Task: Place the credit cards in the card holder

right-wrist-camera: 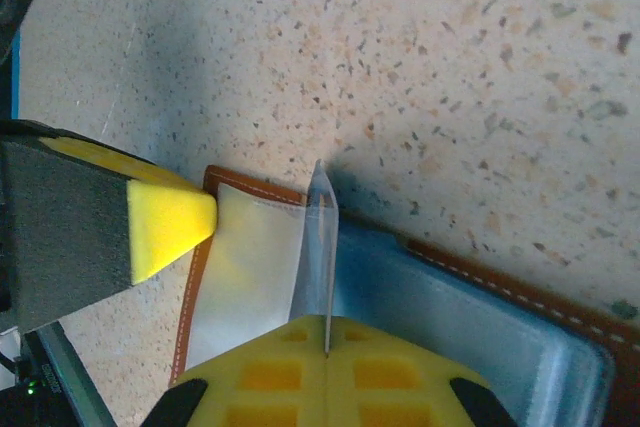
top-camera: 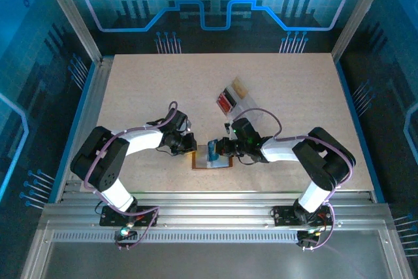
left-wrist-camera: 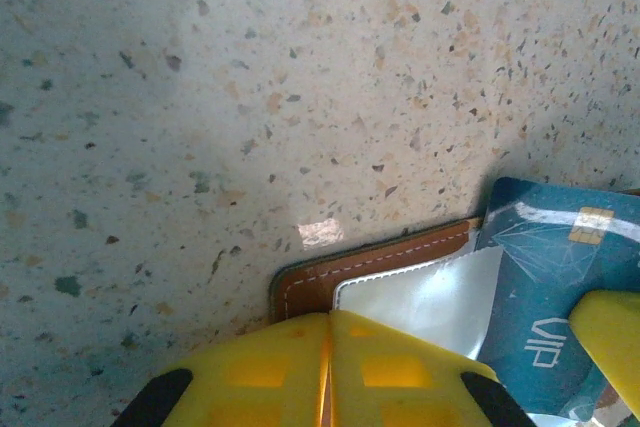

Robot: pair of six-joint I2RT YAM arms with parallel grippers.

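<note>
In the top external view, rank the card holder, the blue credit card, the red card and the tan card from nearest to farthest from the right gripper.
1. The card holder and the blue credit card: both at the fingers of the right gripper, too close to call.
2. The red card: farther back, in the clear tray.
3. The tan card: behind the red card, farthest.

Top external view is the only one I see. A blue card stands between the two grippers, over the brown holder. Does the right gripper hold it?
Observer: It seems so. In the right wrist view the right gripper is shut on a thin sheet seen edge-on, most likely the credit card.
Operator: And what does the left gripper do?
Observer: The left gripper is shut, its tips at a corner of the card holder.
</note>
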